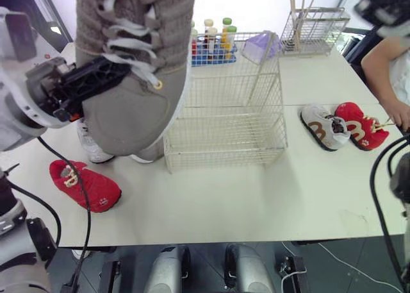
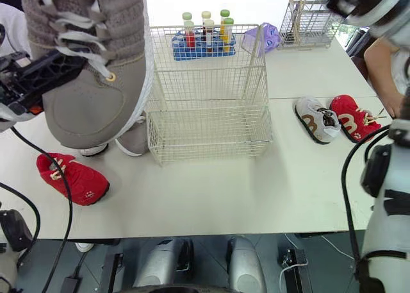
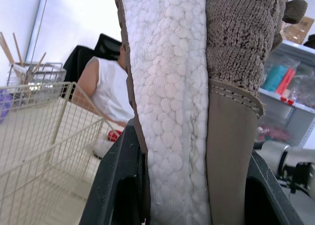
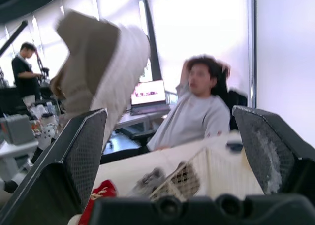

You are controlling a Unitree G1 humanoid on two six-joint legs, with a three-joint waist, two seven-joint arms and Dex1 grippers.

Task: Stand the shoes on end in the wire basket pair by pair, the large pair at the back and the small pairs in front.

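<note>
Left eye view | our left pincer (image 3: pixel 192 156) grips the large grey shoe (image 1: pixel 131 62), lifted just left of the wire basket (image 1: pixel 224 113) | small red shoe (image 1: pixel 85 186) lies near-left on the desk (image 1: pixel 256 197) | we find the basket mid-desk | small grey shoe (image 1: pixel 325 127) touching a second red shoe (image 1: pixel 359 125) right of it | right pincer (image 4: pixel 167 114) spread wide, holding nothing

Bright windows (image 4: pixel 197 23) light a white table (image 1: pixel 256 197) and grey floor (image 1: pixel 333 281).
</note>
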